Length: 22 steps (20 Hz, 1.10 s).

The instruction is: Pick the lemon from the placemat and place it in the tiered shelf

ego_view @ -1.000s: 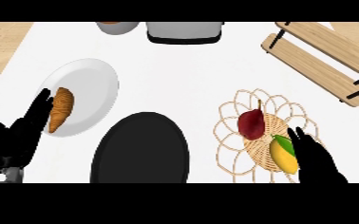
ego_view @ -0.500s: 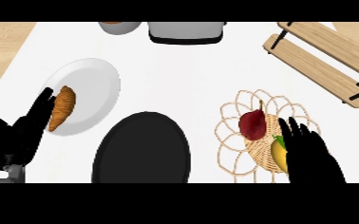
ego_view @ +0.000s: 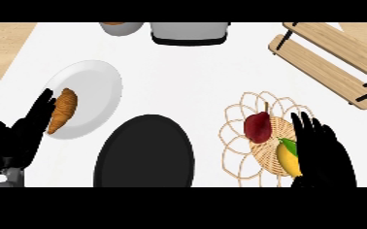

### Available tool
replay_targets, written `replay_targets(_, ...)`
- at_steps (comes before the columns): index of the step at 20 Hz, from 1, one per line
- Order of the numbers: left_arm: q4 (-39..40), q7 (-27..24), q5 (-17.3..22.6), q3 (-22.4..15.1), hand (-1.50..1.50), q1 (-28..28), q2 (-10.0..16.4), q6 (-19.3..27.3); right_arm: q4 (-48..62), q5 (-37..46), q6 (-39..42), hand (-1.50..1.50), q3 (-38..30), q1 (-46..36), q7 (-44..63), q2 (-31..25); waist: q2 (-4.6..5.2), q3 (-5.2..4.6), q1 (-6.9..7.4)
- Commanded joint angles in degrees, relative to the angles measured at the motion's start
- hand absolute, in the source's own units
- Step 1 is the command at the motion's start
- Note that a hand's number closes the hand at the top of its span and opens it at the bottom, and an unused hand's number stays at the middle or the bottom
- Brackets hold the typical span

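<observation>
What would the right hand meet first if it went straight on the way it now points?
Probably the tiered shelf: the right hand points away from the robot, across the placemat and bare counter toward its nearer slat. Its height is unclear.

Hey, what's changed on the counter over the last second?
The right hand has moved forward over the woven placemat. Its straight fingers now lie alongside the lemon and hide part of it, but nothing is grasped yet. The lemon, the red fruit, the plate with its croissant and the left hand stayed put.
</observation>
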Motion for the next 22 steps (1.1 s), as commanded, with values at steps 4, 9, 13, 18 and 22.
replay_targets(4,0.9,-0.7,-2.1,1.7,0.00,0.5,-2.4,-2.5,8.3,4.8,-4.8,-1.50,-0.4,-0.6,-3.3,3.1,0.06,-0.09,-0.03)
replay_targets(9,-3.1,4.2,-3.6,3.1,0.00,-0.3,-3.2,-2.1,5.3,3.4,-3.4,-1.50,-5.8,0.3,-8.5,0.1,0.02,-0.08,-0.11)
replay_targets(13,3.8,-0.8,-4.7,4.3,0.00,-2.5,-3.7,-4.3,16.4,4.3,-7.5,-1.50,-7.5,-4.4,-12.6,1.8,0.11,-0.09,0.00)
replay_targets(18,-1.8,3.5,-5.8,4.5,0.00,-1.0,-5.3,-3.3,20.0,7.4,-13.7,-1.50,-6.2,0.5,-14.2,3.9,0.04,-0.07,-0.07)
replay_targets(22,-0.7,3.7,-4.8,7.6,0.00,-1.2,-3.7,-6.5,17.6,4.5,-9.8,1.50,-8.8,-0.7,-15.4,4.7,0.04,-0.09,-0.11)
